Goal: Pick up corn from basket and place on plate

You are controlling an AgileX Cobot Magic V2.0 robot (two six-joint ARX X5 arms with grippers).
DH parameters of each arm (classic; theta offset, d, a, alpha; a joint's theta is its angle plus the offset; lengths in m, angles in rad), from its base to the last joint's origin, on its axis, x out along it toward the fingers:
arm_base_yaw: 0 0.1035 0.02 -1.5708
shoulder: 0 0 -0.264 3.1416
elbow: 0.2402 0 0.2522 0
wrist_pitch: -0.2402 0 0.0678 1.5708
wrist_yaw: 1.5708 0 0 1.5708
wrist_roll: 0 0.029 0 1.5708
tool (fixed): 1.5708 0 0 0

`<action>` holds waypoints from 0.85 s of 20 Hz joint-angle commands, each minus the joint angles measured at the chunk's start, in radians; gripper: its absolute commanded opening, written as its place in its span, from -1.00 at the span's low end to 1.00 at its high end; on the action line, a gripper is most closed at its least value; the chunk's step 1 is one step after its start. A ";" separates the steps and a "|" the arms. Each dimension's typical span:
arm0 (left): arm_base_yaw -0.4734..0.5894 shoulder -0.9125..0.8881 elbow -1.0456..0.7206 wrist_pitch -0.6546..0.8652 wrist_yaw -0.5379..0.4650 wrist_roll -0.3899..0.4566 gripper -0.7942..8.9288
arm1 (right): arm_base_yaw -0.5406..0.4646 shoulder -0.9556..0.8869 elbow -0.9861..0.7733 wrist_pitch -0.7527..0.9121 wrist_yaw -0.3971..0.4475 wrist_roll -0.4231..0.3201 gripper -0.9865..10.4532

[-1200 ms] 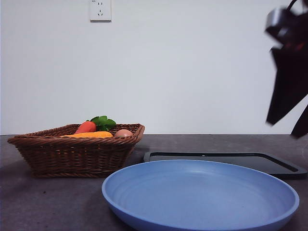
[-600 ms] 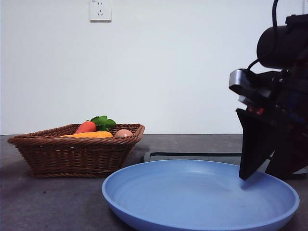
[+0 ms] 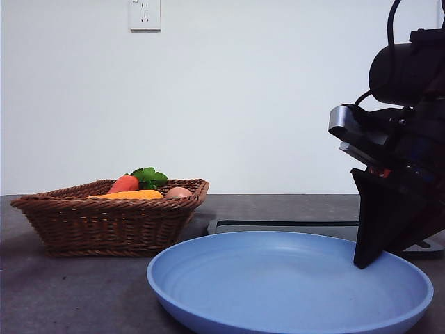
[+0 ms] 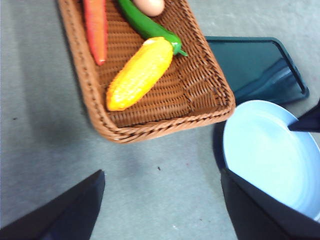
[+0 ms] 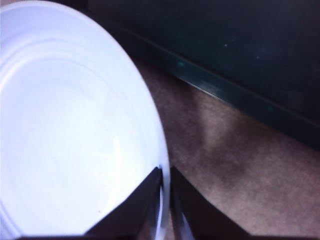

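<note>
Yellow-orange and bumpy, the corn (image 4: 139, 74) lies in the wicker basket (image 4: 150, 129), with a green pepper (image 4: 147, 25) touching its far end and a carrot (image 4: 95, 29) alongside. I see a tan egg-like ball (image 4: 149, 6) at the basket's far end. My left gripper (image 4: 162, 205) hangs above the bare table (image 4: 45, 150) just short of the basket, jaws wide apart and holding nothing. Beside the basket sits the light-blue plate (image 3: 292, 285), with a black tray (image 3: 292, 228) behind it. My right gripper (image 5: 164, 195) is down at the plate's edge, its jaws nearly together, one on each side of the rim.
</note>
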 commanded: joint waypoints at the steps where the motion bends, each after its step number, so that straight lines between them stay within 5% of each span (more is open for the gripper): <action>1: -0.026 0.036 0.019 0.031 0.004 0.002 -0.06 | 0.005 0.003 0.022 -0.004 -0.001 0.023 -0.82; 9: -0.167 0.284 0.161 0.142 -0.100 0.076 -0.06 | 0.005 -0.168 0.147 -0.247 -0.035 0.012 -0.82; 17: -0.299 0.665 0.319 0.230 -0.304 0.271 -0.06 | -0.033 -0.392 0.169 -0.317 -0.034 0.024 -0.82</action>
